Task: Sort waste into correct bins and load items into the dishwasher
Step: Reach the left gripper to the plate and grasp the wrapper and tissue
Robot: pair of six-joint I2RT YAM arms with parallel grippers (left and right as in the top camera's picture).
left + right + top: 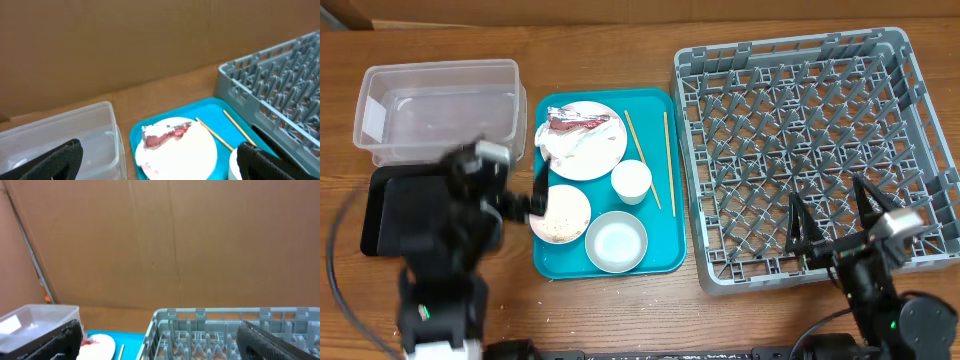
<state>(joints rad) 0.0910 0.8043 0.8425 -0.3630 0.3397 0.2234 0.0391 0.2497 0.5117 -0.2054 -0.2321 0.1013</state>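
A large pale plate [590, 145] on the teal tray [660, 255] holds a red-and-silver wrapper [575, 123] and a crumpled white napkin [554, 150]. The plate [185, 152] and wrapper [167, 135] also show in the left wrist view. A pink bowl [560, 213], a grey-green bowl [616, 242], a white cup [631, 181] and two chopsticks [642, 160] also lie on the tray. My left gripper [538, 195] is open and empty at the tray's left edge, beside the pink bowl. My right gripper [830, 215] is open and empty over the front of the grey dish rack [810, 110].
A clear tub [435, 105] stands at the back left. A black tray [385, 215] lies in front of it, partly under my left arm. The dish rack [225, 330] has nothing in it. A brown cardboard wall runs behind the table.
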